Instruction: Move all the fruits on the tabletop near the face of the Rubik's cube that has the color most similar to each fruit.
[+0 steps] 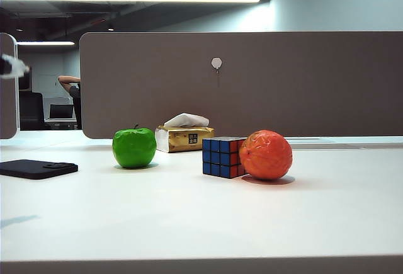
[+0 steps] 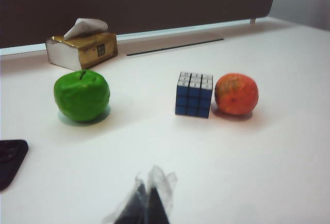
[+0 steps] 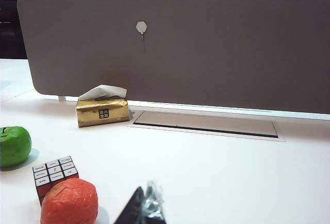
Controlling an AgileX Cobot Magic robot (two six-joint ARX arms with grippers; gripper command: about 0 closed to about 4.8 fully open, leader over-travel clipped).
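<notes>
- The Rubik's cube [image 1: 223, 157] is seen standing on the white bench [image 1: 201, 223], blue face toward the exterior camera, red-orange face turned to the right of that view.
- The orange [image 1: 266, 155] is set just beside the red-orange face, touching it or nearly so; contact cannot be settled.
- The apple [image 1: 134, 147] is placed well apart from the cube, to the left in the exterior view, stem up.
- A yellowish tissue box [image 1: 184, 138] is noted behind apple and cube, near the grey partition [image 1: 252, 79]; a flat black object [image 1: 36, 169] lies at the bench's left edge.
- Left gripper [image 2: 147, 203]: only the dark, film-wrapped tips are shown at the frame edge of the left wrist view, raised above bare bench. The jaws appear pressed together with nothing between them. Apple, cube and orange all lie ahead of the tips, clear of them.
- Right gripper [image 3: 144, 208]: only the tips are caught in the right wrist view, jaws seemingly closed on nothing. The orange [image 3: 69, 202] and cube [image 3: 54, 175] lie just off to one side of the tips, untouched; the apple [image 3: 14, 145] is farther off.
- Only the left gripper's tip is picked out in the exterior view.
</notes>
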